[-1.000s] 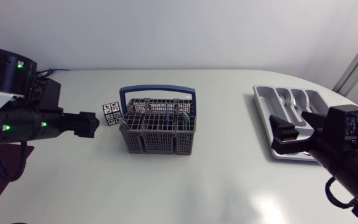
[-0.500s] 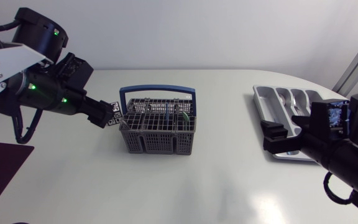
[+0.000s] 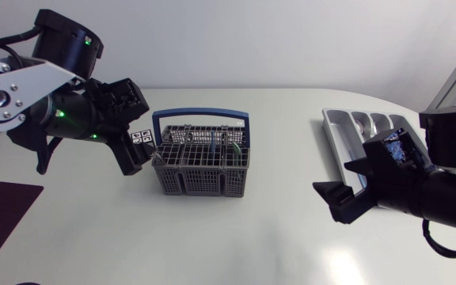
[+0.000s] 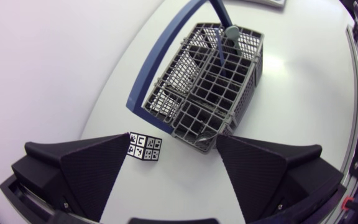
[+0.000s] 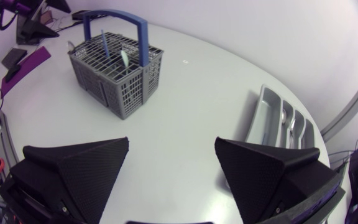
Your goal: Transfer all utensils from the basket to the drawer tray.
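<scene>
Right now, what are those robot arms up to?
The arms' job is to move utensils from the grey mesh basket with the blue handle to the silver drawer tray. The left gripper hovers open beside the basket. The right gripper is open and empty near the tray. A blue-handled utensil stands in the basket.

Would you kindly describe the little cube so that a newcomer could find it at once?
On the white table stands a blue-handled grey basket. Beside its end away from the tray sits the cube. It is small and white, and it is the only thing with black square patterns on its faces.
</scene>
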